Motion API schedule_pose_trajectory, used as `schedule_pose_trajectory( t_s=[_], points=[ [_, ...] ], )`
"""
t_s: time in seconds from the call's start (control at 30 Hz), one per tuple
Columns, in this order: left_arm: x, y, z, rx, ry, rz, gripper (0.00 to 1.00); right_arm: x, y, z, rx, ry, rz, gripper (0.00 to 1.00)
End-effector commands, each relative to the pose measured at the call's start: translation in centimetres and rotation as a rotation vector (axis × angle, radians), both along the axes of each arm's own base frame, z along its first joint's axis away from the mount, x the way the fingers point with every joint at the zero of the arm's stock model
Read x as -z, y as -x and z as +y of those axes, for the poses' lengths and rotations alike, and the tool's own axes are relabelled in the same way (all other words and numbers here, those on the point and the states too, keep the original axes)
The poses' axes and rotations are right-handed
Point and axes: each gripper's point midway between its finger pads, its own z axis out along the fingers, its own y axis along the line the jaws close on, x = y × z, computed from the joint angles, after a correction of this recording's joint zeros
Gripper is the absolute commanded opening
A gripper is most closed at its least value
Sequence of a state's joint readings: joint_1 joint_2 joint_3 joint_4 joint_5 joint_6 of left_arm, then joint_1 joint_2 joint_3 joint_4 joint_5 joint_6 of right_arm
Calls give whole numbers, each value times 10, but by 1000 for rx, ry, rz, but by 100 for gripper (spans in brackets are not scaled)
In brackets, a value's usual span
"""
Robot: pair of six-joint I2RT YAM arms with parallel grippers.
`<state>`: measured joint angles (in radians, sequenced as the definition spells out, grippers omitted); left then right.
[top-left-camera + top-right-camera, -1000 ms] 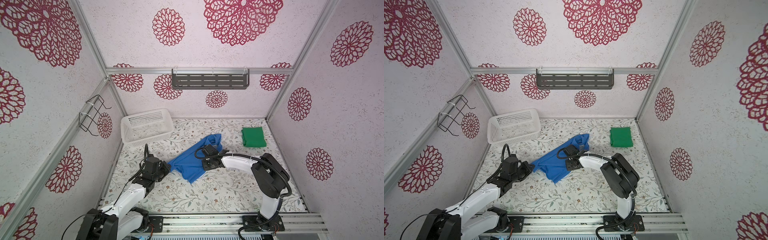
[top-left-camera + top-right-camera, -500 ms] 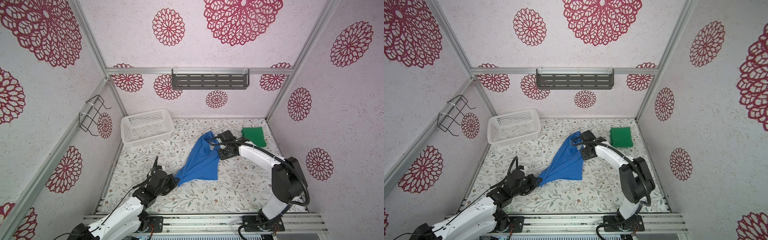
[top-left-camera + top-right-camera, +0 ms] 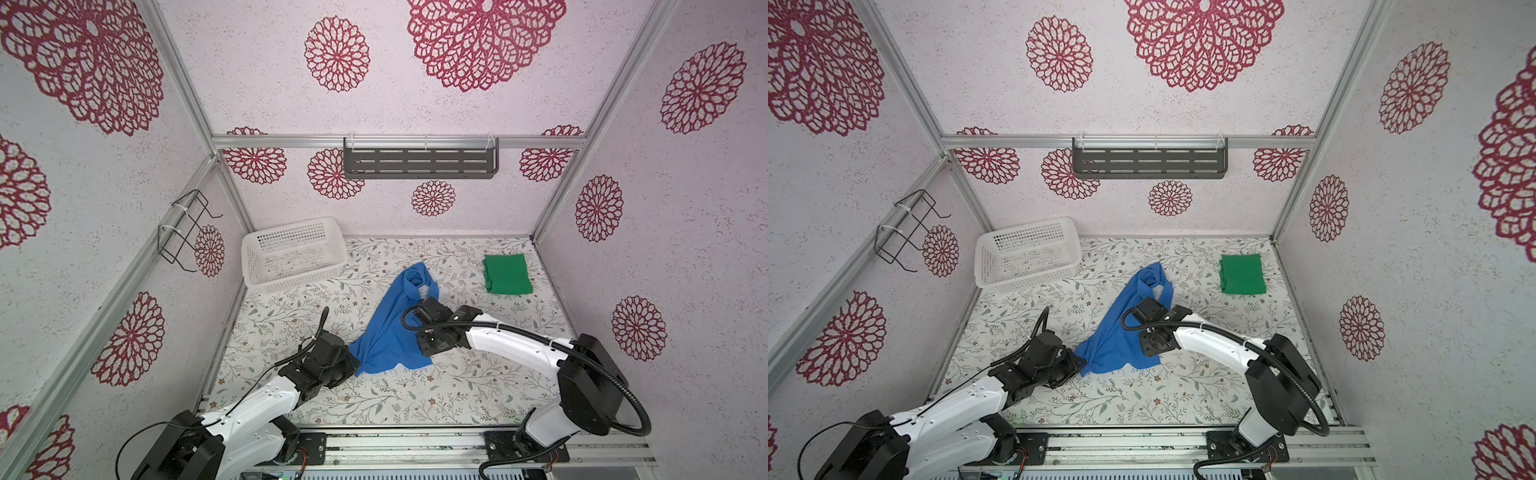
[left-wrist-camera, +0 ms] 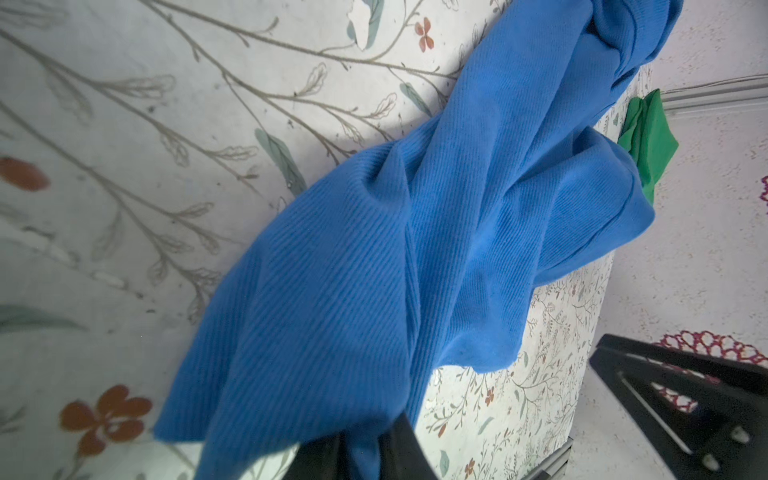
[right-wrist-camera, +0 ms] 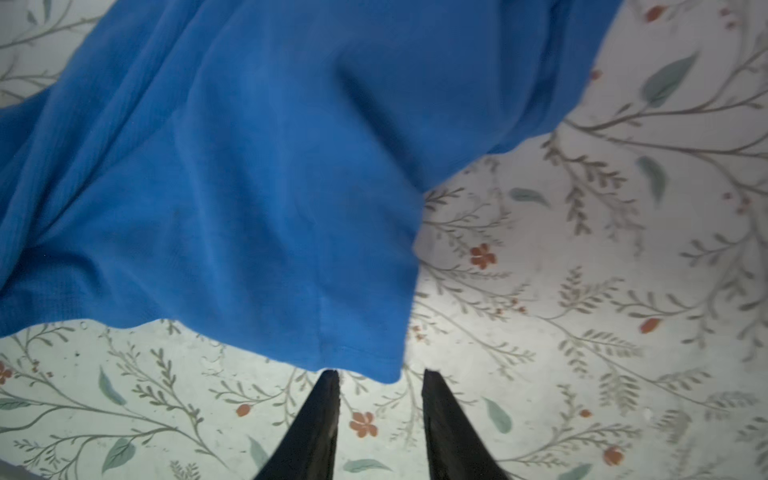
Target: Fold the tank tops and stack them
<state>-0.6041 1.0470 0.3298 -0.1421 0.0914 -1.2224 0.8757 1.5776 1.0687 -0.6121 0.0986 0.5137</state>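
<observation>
The blue tank top (image 3: 390, 328) lies mid-table, drawn out into a long, twisted wedge. Its long axis runs from the near left to the far centre, where the straps are bunched in a small heap. The green tank top (image 3: 508, 274) sits folded, flat and square, in the far right corner, well apart from the blue one.

The left gripper (image 4: 363, 449) is at the near-left tip of the wedge. In the left wrist view a gathered fold of blue cloth passes between its 2 fingers, so it appears to be pinching that hem corner.

The right gripper (image 5: 380, 376) hangs low over the table (image 3: 415, 399) at the near-right hem corner. Its 2 fingers are spread, with only bare table between them. The corner of the hem lies just ahead of the tips, touching neither as far as the right wrist view shows.

The next move likely turns on that corner. The right arm is clearly the nearer, and a short move down and towards the cloth should bring the hem between its fingers.
</observation>
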Motion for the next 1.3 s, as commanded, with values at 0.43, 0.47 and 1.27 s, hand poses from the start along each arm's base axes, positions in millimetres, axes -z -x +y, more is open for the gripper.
schedule_pose_trajectory(
  t_s=[0.43,0.47,1.27],
  points=[
    [-4,5,18,-29,-61,-24,31,56,13,19,78,34,63,35],
    [-7,5,19,-23,-72,-25,36,58,14,20,81,28,70,31],
    [-19,-1,26,102,-237,40,60,-16,-10,-110,301,-37,-34,0]
  ],
)
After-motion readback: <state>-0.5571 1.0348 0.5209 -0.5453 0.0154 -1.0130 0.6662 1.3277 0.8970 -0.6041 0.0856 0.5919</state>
